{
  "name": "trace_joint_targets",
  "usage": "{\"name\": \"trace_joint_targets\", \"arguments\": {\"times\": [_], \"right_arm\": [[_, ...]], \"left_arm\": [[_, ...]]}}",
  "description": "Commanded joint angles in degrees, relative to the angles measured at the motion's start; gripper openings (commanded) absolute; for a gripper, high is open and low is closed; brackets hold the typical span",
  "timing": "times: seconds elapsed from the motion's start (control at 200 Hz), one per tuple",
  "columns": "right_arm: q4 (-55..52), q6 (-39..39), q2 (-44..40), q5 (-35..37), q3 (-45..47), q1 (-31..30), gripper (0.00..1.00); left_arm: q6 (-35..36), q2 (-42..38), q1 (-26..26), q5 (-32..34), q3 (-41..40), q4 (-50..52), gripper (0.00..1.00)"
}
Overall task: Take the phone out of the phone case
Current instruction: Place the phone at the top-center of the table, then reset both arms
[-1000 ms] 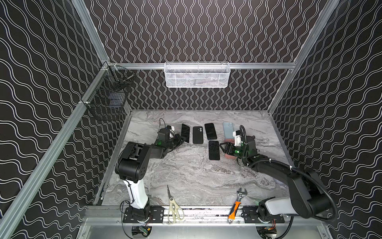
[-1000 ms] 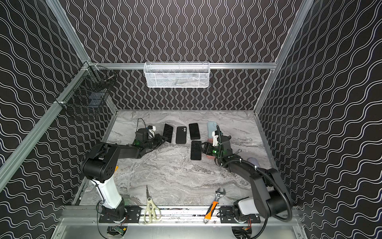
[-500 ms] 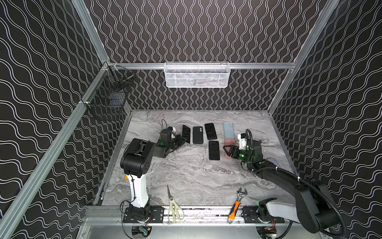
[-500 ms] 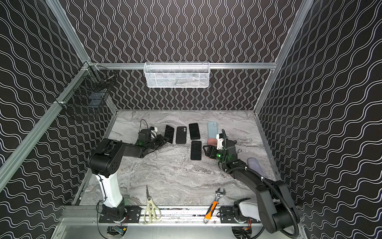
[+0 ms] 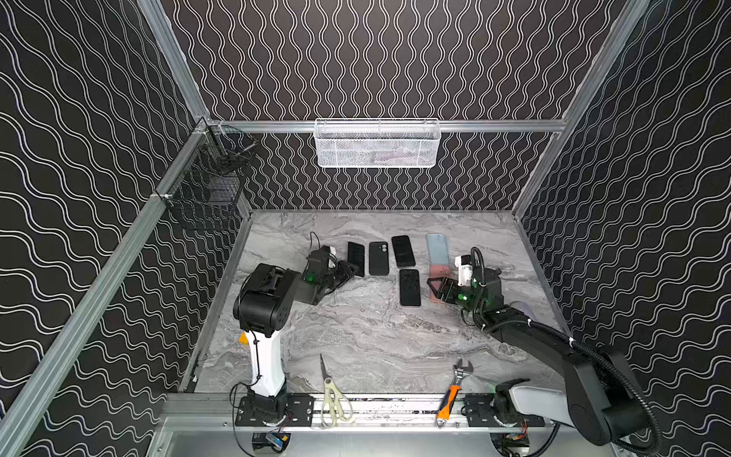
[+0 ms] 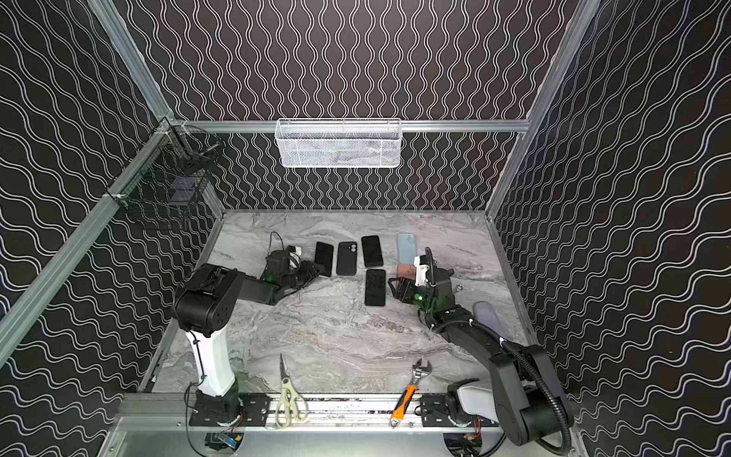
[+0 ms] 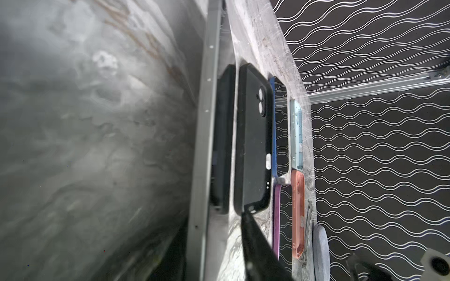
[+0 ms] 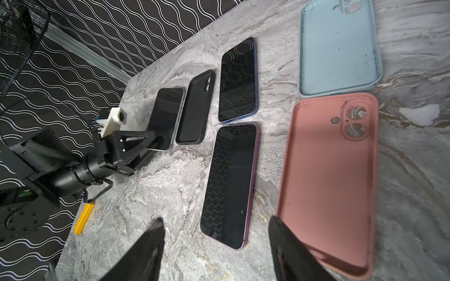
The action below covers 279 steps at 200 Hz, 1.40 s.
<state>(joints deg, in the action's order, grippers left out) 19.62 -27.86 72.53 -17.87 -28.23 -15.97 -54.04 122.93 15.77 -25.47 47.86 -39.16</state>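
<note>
While right gripper (image 8: pixel 216 219) gapes, purple phone (image 8: pixel 231 185), pink case (image 8: pixel 328 185), edges apart

Left arm (image 5: pixel 265 304), right arm (image 5: pixel 522 336) black, boxy joint housings; white base link (image 5: pixel 266 368) on each. Green light (image 5: pixel 309 278) near wrists. Corrugated black cable (image 5: pixel 589 350) along right arm. White camera block (image 8: pixel 114 120) by left hand (image 8: pixel 153 146); fingers (image 8: pixel 131 142) black, triangular cut-outs, screws.

Both top views overlook table (image 5: pixel 356 336); wrist views close.
</note>
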Motion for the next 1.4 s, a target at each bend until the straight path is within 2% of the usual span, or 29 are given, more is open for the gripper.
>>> {"name": "trace_joint_targets", "arguments": {"times": [0.0, 0.375, 0.706, 0.841, 0.951, 1.071, 1.216, 1.392], "right_arm": [[0.2, 0.0, -0.5, -0.5, -0.9, 0.0, 0.69], [-3.8, 1.7, -1.2, -0.9, -2.7, 0.0, 0.7], [-5.8, 4.9, -0.9, -0.9, -4.4, 2.2, 0.7], [-5.2, 6.5, -0.2, -3.6, -5.4, 5.9, 0.7], [-4.8, 8.8, -0.4, -2.0, -5.5, 8.0, 0.7], [-2.9, 11.1, -1.0, 0.6, -4.6, 10.6, 0.71], [-1.5, 13.7, -1.8, 4.1, -3.6, 14.0, 0.72], [3.5, 16.9, -2.3, 10.7, 0.7, 16.0, 0.74]], "left_arm": [[1.0, -1.0, 0.0, 1.7, -0.9, -2.9, 0.44], [2.1, -6.0, 0.0, 5.8, -5.9, -2.6, 0.72], [5.2, -14.8, 0.0, 8.3, -8.3, 2.0, 0.82], [12.3, -22.3, 0.0, 10.8, -7.0, 10.9, 0.87], [20.9, -29.5, 0.0, 15.0, -4.2, 21.8, 0.89], [28.1, -35.3, 0.0, 19.3, -2.5, 29.3, 0.93], [33.7, -40.4, -0.1, 23.8, -4.1, 31.6, 0.99], [38.3, -46.2, -0.2, 35.9, -8.3, 32.2, 0.99]]}}
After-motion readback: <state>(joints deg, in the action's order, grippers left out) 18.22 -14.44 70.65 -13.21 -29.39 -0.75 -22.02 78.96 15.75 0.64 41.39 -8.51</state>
